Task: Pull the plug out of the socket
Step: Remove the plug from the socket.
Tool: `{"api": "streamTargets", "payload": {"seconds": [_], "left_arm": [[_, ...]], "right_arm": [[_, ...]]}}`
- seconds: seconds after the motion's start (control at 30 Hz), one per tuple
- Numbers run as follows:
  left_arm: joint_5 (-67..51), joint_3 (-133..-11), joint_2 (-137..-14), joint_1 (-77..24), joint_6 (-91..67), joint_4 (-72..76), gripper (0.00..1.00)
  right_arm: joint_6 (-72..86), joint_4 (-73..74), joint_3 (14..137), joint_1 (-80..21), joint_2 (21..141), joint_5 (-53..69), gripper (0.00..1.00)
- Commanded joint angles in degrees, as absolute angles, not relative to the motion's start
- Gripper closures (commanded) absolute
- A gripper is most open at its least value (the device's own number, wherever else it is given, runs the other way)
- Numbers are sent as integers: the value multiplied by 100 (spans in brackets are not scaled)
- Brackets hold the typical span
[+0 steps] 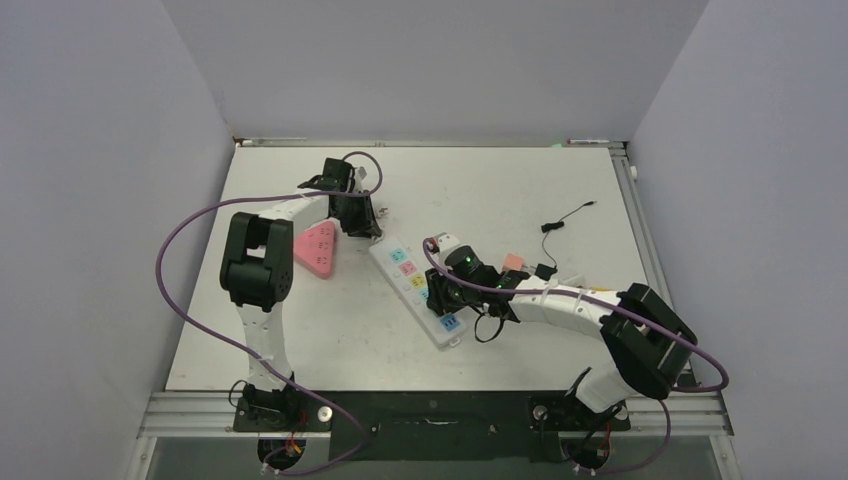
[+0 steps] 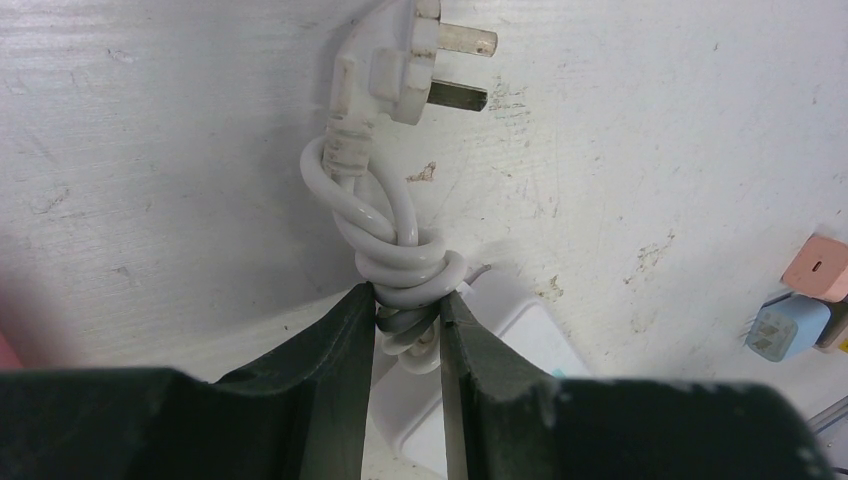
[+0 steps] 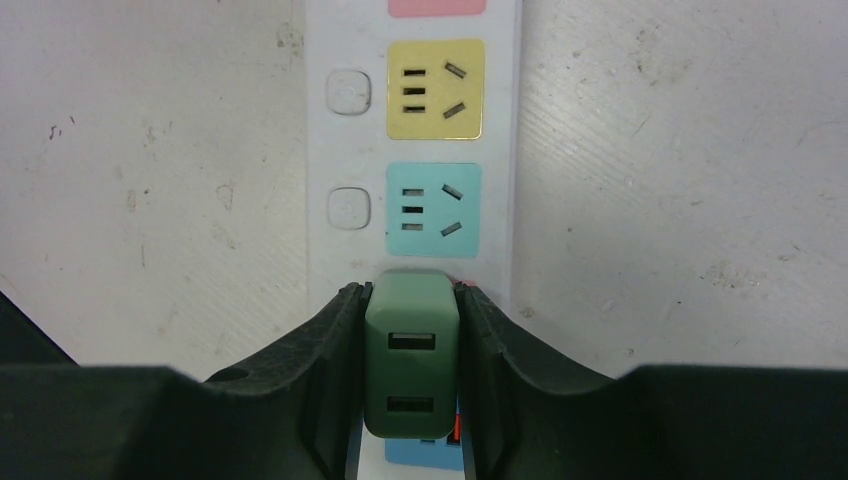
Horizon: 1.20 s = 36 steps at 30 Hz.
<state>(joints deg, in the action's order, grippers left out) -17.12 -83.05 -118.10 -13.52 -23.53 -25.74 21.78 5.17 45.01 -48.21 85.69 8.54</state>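
A white power strip [image 1: 398, 262] with coloured sockets lies slantwise at the table's middle. In the right wrist view the strip [image 3: 330, 150] shows a yellow socket [image 3: 435, 90] and a cyan socket [image 3: 433, 210]. A green two-port USB plug [image 3: 411, 355] sits on the strip just below the cyan socket. My right gripper [image 3: 411, 295] is shut on it, one finger on each side; in the top view this gripper [image 1: 440, 292] is over the strip. My left gripper [image 2: 408, 300] is shut on the strip's coiled white cord [image 2: 405, 262] at the strip's far end [image 1: 365, 225]. The cord's own pronged plug [image 2: 400, 70] lies free.
A pink triangular object [image 1: 318, 248] lies left of the strip. A pink charger [image 1: 512, 262], a small black adapter [image 1: 545, 270] and a thin black cable [image 1: 565, 218] lie to the right. A blue charger [image 2: 790, 325] shows in the left wrist view.
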Motion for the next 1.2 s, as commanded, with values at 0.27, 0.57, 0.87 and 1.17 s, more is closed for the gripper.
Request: {"api": "streamTargets", "payload": {"seconds": [0.27, 0.57, 0.87, 1.17], "left_arm": [[-1292, -8306, -11988, -1270, -2183, -2624, 100], [-1283, -8306, -11995, -1240, -2188, -2621, 100], [-1293, -8306, -11997, -1226, -2184, -2619, 100], [-1299, -8306, -11993, -1214, -2188, -2615, 100]], "right_arm": [[2634, 1653, 4994, -5431, 8578, -819, 95], [2167, 1648, 5241, -6062, 8689, -1020, 95], [1908, 1764, 5442, -6337, 8907, -1008, 95], [1940, 1793, 5590, -6413, 9051, -1099, 95]]}}
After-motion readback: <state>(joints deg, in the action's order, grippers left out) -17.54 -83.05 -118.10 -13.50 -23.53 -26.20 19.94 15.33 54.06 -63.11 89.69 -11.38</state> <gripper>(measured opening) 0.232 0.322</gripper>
